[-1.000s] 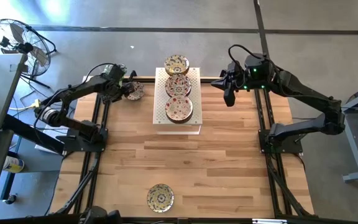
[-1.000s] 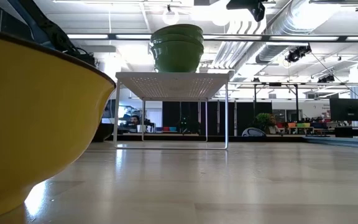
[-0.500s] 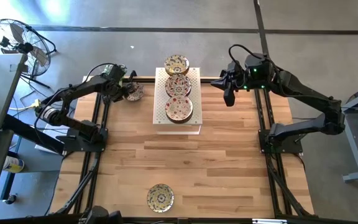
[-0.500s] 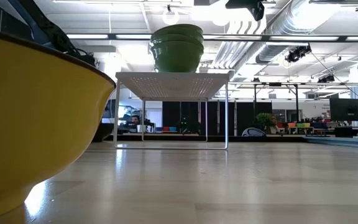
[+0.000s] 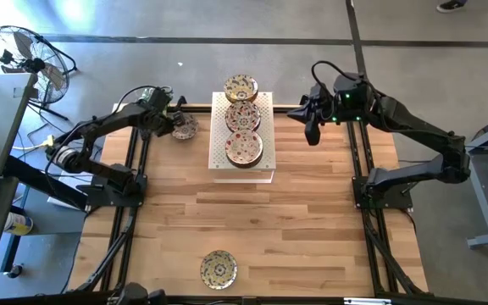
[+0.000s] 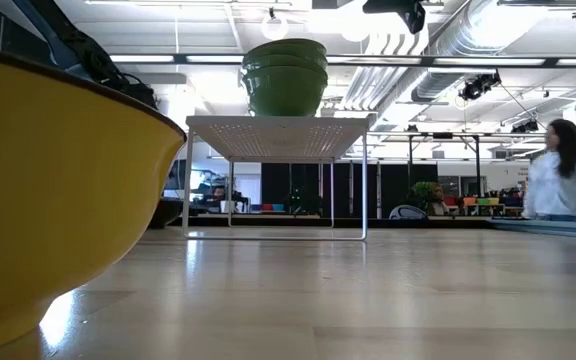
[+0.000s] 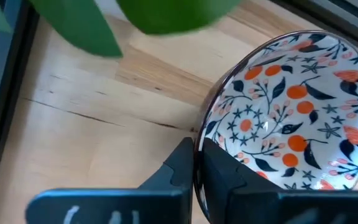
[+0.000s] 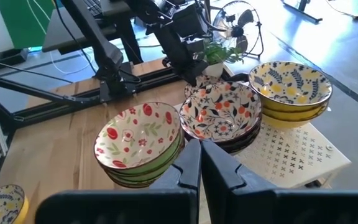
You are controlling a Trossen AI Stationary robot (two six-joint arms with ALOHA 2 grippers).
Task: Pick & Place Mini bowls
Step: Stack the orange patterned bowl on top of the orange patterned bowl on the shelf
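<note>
A mini bowl point(image 5: 185, 127) with orange flowers and dark leaves point(image 7: 291, 118) sits on the wooden table at the far left. My left gripper point(image 5: 171, 125) point(image 7: 197, 155) is shut on it. Three stacks of mini bowls point(image 5: 243, 119) stand on the white perforated rack point(image 5: 265, 174) at the far middle: red-flowered point(image 8: 140, 140), orange-flowered point(image 8: 222, 115) and yellow point(image 8: 289, 87). A single yellow-backed bowl point(image 5: 218, 268) point(image 6: 58, 200) rests near the front edge. My right gripper point(image 5: 312, 129) point(image 8: 199, 163) hangs shut and empty to the right of the rack. My left gripper pinches the bowl's rim point(image 7: 199, 134) on its left side, one finger point(image 7: 224, 171) inside the bowl and the other finger point(image 7: 180, 163) outside. The fingers come slanting down from the table's left. The bowl appears to rest on the table, its opening up.
A small green plant point(image 8: 219, 53) stands just beyond the left gripper at the table's far edge. Black rails point(image 5: 134, 169) run along both sides of the table. A person point(image 6: 558, 180) shows in the room beyond. Bare wood point(image 5: 312, 229) lies between the rack and the front bowl.
My left gripper has shut on the rim of the orange-flowered bowl, staying in place at the far left. The bowl has not visibly moved. A person has walked into the low view at the right.
</note>
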